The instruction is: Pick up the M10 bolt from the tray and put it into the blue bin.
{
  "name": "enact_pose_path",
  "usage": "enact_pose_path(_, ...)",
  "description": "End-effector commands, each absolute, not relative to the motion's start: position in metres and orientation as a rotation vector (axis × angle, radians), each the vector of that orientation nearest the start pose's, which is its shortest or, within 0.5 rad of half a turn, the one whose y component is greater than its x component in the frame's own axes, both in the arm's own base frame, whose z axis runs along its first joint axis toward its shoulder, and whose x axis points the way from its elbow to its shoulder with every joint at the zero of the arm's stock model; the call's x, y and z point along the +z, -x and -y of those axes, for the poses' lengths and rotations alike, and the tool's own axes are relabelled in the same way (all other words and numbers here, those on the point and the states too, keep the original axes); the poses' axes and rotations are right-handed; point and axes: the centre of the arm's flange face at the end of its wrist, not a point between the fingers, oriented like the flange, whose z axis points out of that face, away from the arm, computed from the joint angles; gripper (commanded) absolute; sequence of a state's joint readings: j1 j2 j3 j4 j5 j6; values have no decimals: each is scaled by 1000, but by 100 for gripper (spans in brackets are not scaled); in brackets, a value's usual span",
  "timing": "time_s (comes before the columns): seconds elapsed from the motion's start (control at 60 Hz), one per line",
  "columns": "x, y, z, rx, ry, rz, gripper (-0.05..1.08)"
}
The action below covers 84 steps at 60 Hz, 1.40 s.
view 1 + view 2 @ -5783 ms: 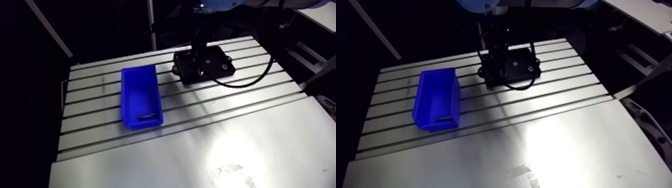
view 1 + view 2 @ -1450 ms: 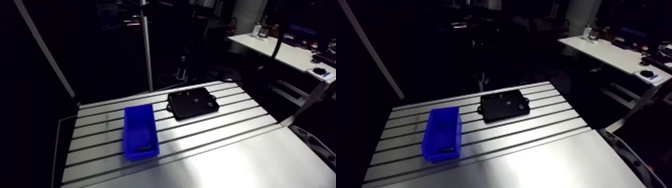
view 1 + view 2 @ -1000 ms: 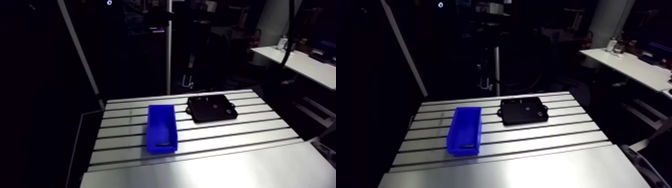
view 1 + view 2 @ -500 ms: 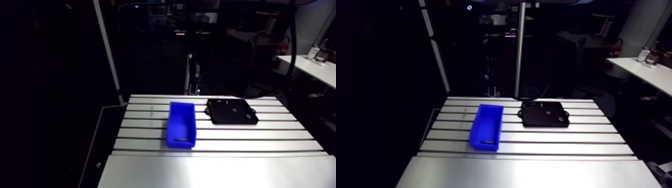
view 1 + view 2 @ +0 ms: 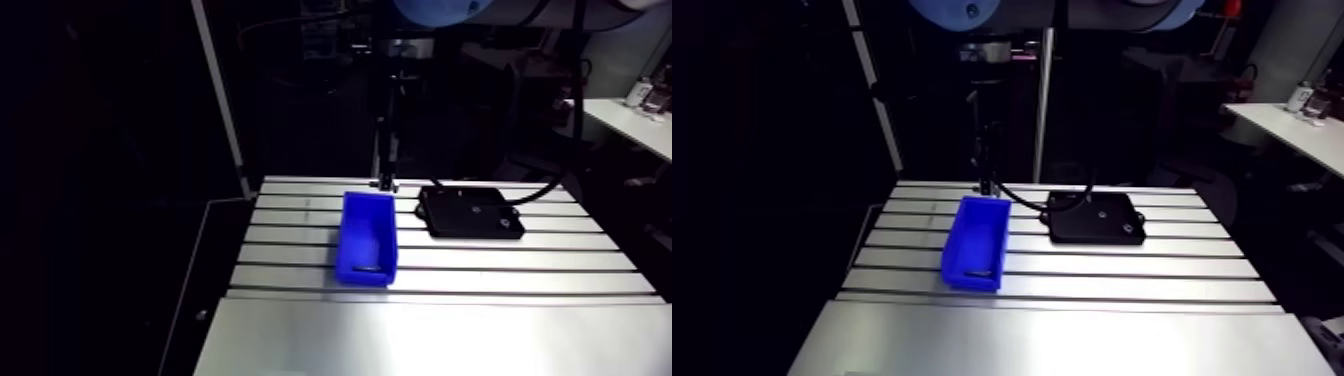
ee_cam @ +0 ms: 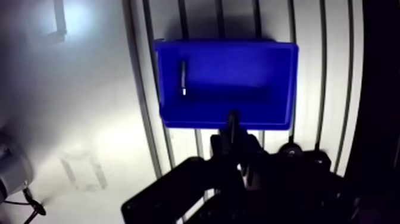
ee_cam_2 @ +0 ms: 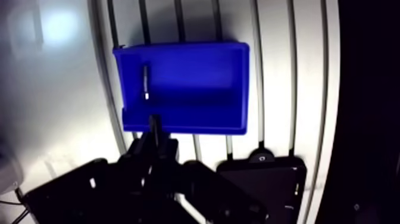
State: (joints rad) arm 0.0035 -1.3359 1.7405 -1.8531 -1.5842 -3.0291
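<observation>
Trouble ahead: the bolt [image 6: 232,120] looks pinched between the gripper [image 6: 234,134] fingers, which are drawn in narrow. It hangs right over the near wall of the bin [image 6: 178,122], on the tray [image 7: 262,179] side. Released here, it may clip that wall, bounce out and roll into a table [image 6: 89,119] slot. Another slim piece [image 6: 183,77] already lies inside.

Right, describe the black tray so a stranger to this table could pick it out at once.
Start at the slotted metal table: two things lie on it, side by side. Beside the blue bin sits the tray, a low rectangle with small tabs on its rim. Unlike the deep-walled bin, it is black and nearly flat.
</observation>
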Motion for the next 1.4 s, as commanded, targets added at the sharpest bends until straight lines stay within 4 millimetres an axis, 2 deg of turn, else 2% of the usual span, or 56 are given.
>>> enact_pose_path(0.017,277,550,141,-116,2016,-2260,105)
enact_pose_path(0.167,260,550,147,-118,2011,-2256,105)
enact_pose_path(0.3,234,548,163,-97,2009,-2219,105)
enact_pose_path(0.517,208,549,163,-94,1987,-2206,104)
enact_pose_path(0.833,186,548,163,-110,1964,-2202,104)
enact_pose_path(1.4,174,545,163,-119,1956,-2201,101)
